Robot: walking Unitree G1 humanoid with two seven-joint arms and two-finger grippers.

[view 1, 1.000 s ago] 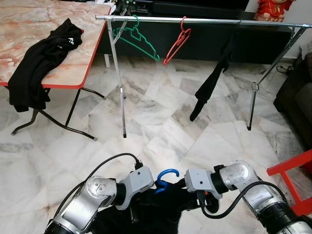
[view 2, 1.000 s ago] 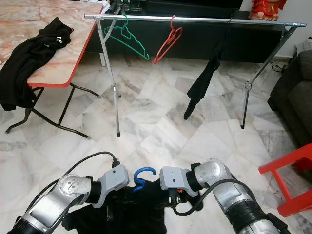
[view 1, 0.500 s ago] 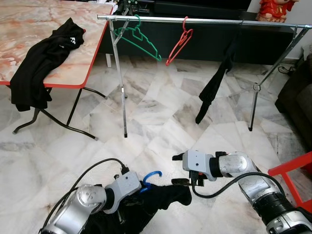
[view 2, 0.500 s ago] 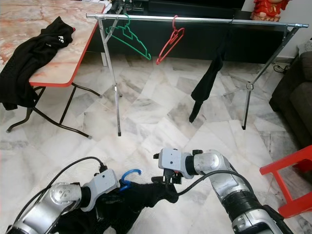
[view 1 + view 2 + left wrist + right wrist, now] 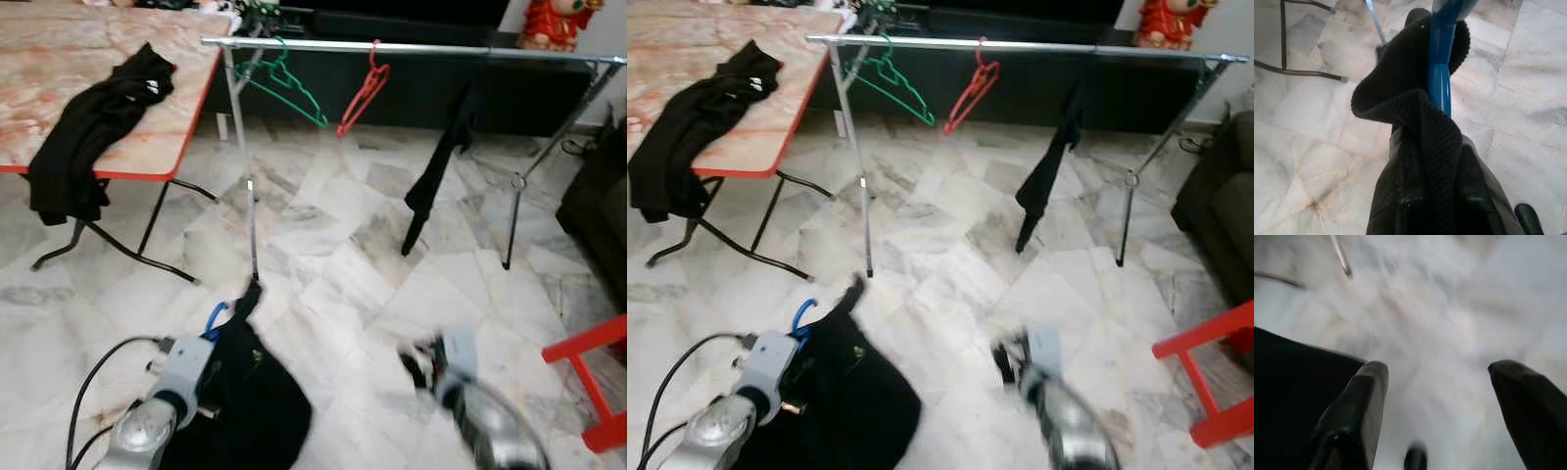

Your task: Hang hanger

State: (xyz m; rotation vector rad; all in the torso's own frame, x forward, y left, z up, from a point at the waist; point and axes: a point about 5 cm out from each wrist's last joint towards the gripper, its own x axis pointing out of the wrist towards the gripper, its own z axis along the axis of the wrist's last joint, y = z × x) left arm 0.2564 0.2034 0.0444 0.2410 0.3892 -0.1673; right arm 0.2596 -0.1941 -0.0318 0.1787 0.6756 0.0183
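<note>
Arms sit low over the marble floor (image 5: 333, 284). The left claw (image 5: 201, 360), clamped on the blue hanger (image 5: 1442, 58), carries it with a black garment (image 5: 245, 392) draped on it, hook raised toward the rail (image 5: 411, 47). The right claw (image 5: 1437, 396) hangs blurred nearby, fingers (image 5: 1359, 401) spread apart, gripping nothing. Green hanger (image 5: 284, 78) and red hanger (image 5: 362, 93) hang on the rail beside the counter (image 5: 59, 69).
</note>
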